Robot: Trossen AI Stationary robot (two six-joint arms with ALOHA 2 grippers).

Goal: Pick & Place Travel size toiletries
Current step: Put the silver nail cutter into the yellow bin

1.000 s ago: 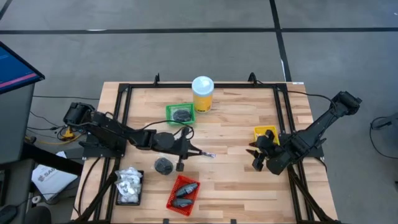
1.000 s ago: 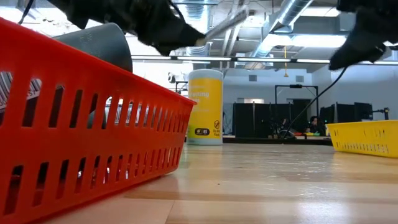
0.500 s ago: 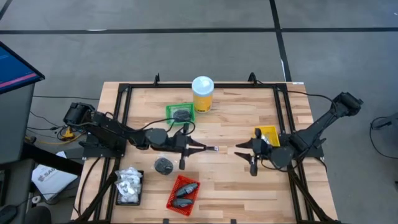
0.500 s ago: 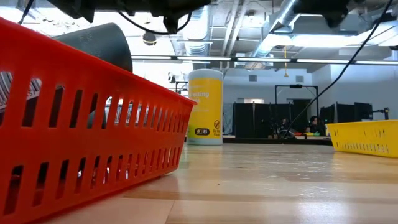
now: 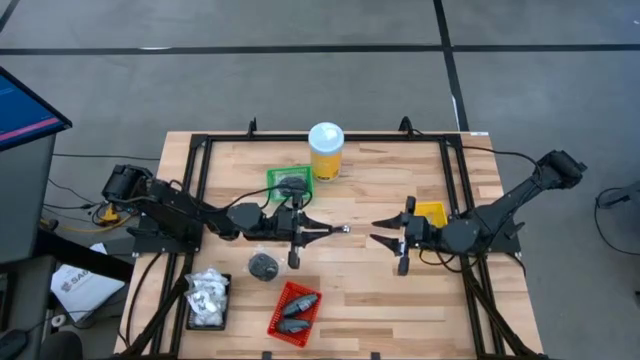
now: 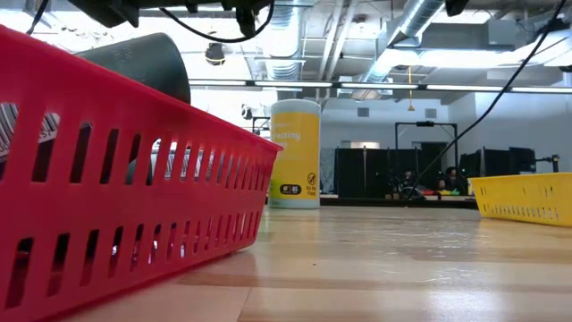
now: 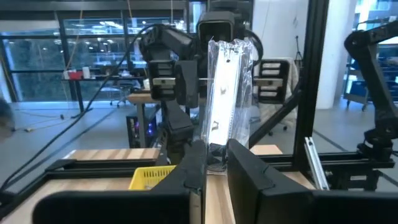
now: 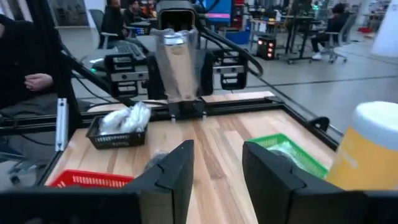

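Clenched on a thin silvery tube (image 7: 227,93) in a clear wrapper, your left gripper (image 5: 318,231) holds it up above the middle of the table (image 5: 370,290), pointing toward the other arm. From the left wrist you see the tube standing upright between the two dark fingers (image 7: 249,177), gripped at its lower end.

Your right gripper (image 5: 382,237) faces it from across the table, close to the tube's free end but not touching it. Its jaws are parted and nothing sits between its fingers (image 8: 177,171); the right wrist view looks straight at the silvery tube in the left gripper.

On the wood below you have a dark round puck (image 5: 263,266) lying loose, just beside the left arm. Next to it, near the front edge, a red tray (image 5: 293,312) holds small dark bottles (image 5: 297,306), and a black tray (image 5: 207,300) holds white crinkly sachets (image 5: 208,291). A green tray (image 5: 289,181) behind the left gripper has a dark item in it. A yellow tray (image 5: 428,213) sits beside the right arm, and the tall yellow jar (image 5: 326,152) stands at the back.
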